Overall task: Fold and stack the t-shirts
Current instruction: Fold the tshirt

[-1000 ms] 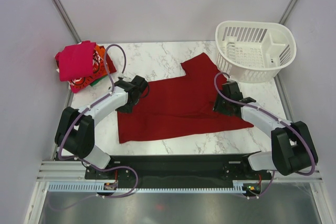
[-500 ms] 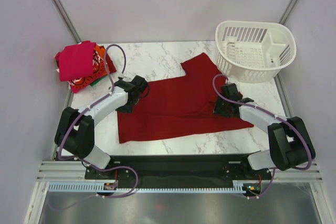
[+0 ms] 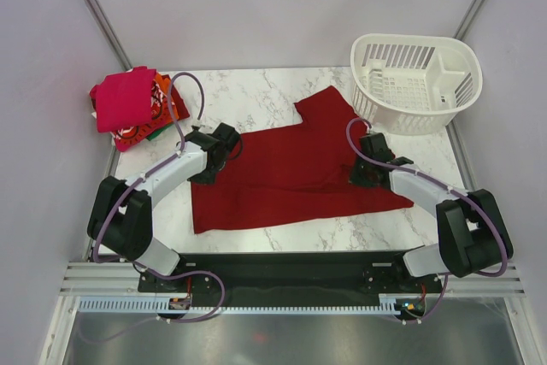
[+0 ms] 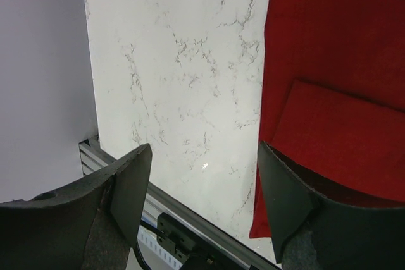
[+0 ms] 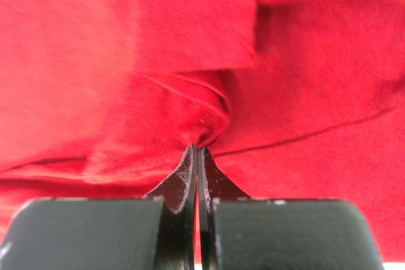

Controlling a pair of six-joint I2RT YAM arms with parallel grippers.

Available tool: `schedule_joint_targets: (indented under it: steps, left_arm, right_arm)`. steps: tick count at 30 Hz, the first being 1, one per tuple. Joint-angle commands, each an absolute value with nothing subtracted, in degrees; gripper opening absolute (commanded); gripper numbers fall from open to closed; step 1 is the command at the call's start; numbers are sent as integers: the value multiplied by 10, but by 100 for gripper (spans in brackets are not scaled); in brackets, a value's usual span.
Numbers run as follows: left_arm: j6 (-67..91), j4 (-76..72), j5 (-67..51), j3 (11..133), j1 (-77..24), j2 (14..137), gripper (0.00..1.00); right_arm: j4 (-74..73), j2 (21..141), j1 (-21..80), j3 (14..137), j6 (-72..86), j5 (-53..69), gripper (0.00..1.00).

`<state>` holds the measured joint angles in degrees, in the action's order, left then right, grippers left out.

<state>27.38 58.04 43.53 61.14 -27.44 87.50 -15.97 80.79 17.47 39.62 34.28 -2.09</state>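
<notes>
A plain dark red t-shirt point(image 3: 291, 164) lies spread across the marble table, one sleeve pointing toward the basket. My right gripper point(image 3: 366, 170) sits on the shirt's right part and is shut on a pinch of its cloth point(image 5: 202, 132), which puckers up between the fingertips. My left gripper point(image 3: 224, 144) hovers at the shirt's left edge, open, with bare marble between its fingers point(image 4: 136, 181) and the red cloth point(image 4: 335, 131) under the right finger. A pile of folded t-shirts point(image 3: 130, 102), magenta-pink on top with orange and printed red beneath, rests at the table's far left corner.
A white slotted plastic basket point(image 3: 416, 83) stands at the far right corner, close behind my right arm. The table's metal rail point(image 4: 190, 219) and its left edge run just beside my left gripper. Grey walls enclose the table on both sides.
My right gripper closed from open onto the red shirt's cloth, edging slightly toward the basket. My left arm has stayed still.
</notes>
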Motion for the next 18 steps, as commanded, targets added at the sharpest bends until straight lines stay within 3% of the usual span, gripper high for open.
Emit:
schedule_joint_targets:
  steps: [1, 5, 8, 11, 12, 13, 15, 18]
  left_arm:
    - [288, 563, 447, 609, -274, 857, 75]
    - [287, 563, 448, 609, -274, 856, 75]
    - [287, 563, 447, 608, -273, 854, 75]
    - [287, 563, 446, 608, -273, 858, 75]
    - [287, 563, 446, 609, -272, 857, 75]
    - [287, 563, 446, 609, -272, 859, 75]
    - [287, 563, 446, 609, -272, 859, 75]
    - [287, 563, 446, 610, -271, 861, 75]
  right_arm:
    - [-150, 794, 177, 458, 342, -11, 0]
    - [-158, 855, 182, 540, 336, 16, 1]
    - [-156, 906, 192, 586, 330, 46, 12]
    - [-139, 951, 198, 620, 312, 103, 33]
    - [-139, 962, 199, 630, 306, 113, 54]
    - [-141, 972, 199, 646, 294, 120, 61]
    - [-146, 991, 199, 659, 283, 122, 72]
    - [-157, 988, 199, 678, 272, 85, 76]
